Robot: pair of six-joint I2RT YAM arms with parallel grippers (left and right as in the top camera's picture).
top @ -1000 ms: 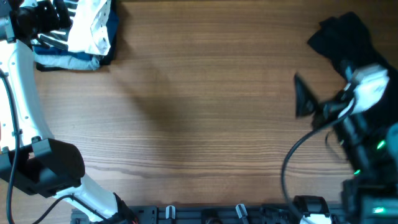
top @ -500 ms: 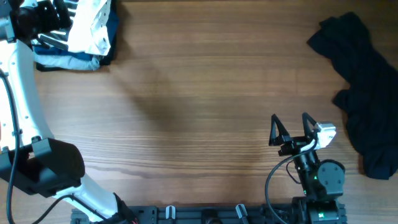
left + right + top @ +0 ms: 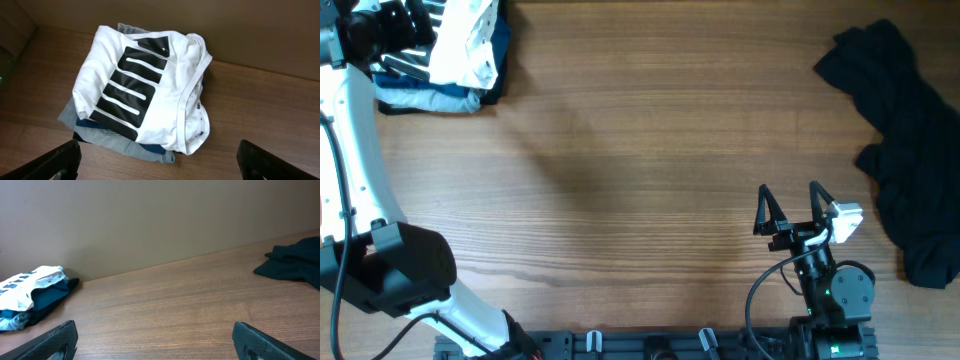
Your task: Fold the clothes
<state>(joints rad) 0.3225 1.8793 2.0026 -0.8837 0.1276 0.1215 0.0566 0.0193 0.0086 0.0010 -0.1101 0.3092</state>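
right gripper [image 3: 788, 192] pulled back, jaws open, dark garment [image 3: 905, 130] crumpled

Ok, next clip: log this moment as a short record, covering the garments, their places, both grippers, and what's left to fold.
folded stack: far left corner of the table
top of stack: white T-shirt with black stripes, over blue and grey garments
unfolded: dark garment, crumpled at the right edge
left gripper: open, empty, above the stack
right gripper: open, empty, over bare wood, apart from the dark garment
left to fold: the dark garment
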